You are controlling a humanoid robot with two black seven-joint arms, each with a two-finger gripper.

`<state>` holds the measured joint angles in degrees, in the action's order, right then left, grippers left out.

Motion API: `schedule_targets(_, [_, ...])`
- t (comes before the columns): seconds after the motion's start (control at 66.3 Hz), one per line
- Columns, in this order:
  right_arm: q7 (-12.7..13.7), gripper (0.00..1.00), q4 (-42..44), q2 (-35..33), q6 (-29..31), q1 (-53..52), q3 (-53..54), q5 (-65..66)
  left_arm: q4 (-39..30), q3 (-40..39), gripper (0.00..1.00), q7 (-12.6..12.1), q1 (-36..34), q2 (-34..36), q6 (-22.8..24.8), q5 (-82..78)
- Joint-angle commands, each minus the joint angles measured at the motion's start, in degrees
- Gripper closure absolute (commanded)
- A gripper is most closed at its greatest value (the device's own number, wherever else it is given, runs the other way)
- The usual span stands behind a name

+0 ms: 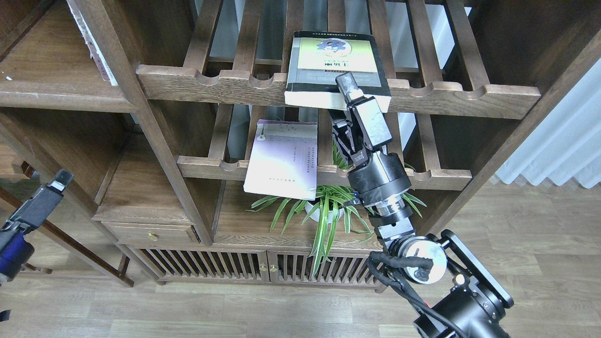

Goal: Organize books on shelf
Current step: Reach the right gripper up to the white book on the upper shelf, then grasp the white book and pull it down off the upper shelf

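Note:
A black-grey book (335, 61) with a yellow front panel lies flat on the upper slatted rack (225, 87), its page edge overhanging the front rail. My right gripper (339, 97) is open at that edge, one finger (347, 85) lying over the cover and the other below the book. A pale lavender book (281, 159) lies on the lower slatted rack, hanging over its rail, left of my right arm. The solid dark-brown shelf (56, 96) is at the far left. My left gripper (60, 179) hangs low at the left edge, dark and seen from the side.
A thin pale book edge (91, 42) leans against the upright above the solid shelf. A spider plant in a white pot (324, 211) stands under the lower rack, behind my right arm. Below are a drawer (150, 232) and slatted cabinet doors (211, 265).

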<state>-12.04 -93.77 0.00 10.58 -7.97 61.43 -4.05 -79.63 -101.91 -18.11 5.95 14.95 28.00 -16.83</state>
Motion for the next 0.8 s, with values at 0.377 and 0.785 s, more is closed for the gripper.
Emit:
schedule_targets(0.377, [-0.09, 0.4, 0.43, 0.0, 0.49, -0.73, 2.37, -0.08, 0.44, -0.13, 0.0, 0.09, -0.15, -0.01, 0.0, 0.05])
schedule_targets(0.785, [-0.18, 0.87, 0.16, 0.0, 3.22, 0.5, 1.94, -0.08, 0.79, -0.48, 0.0, 0.09, -0.15, -0.01, 0.0, 0.05])
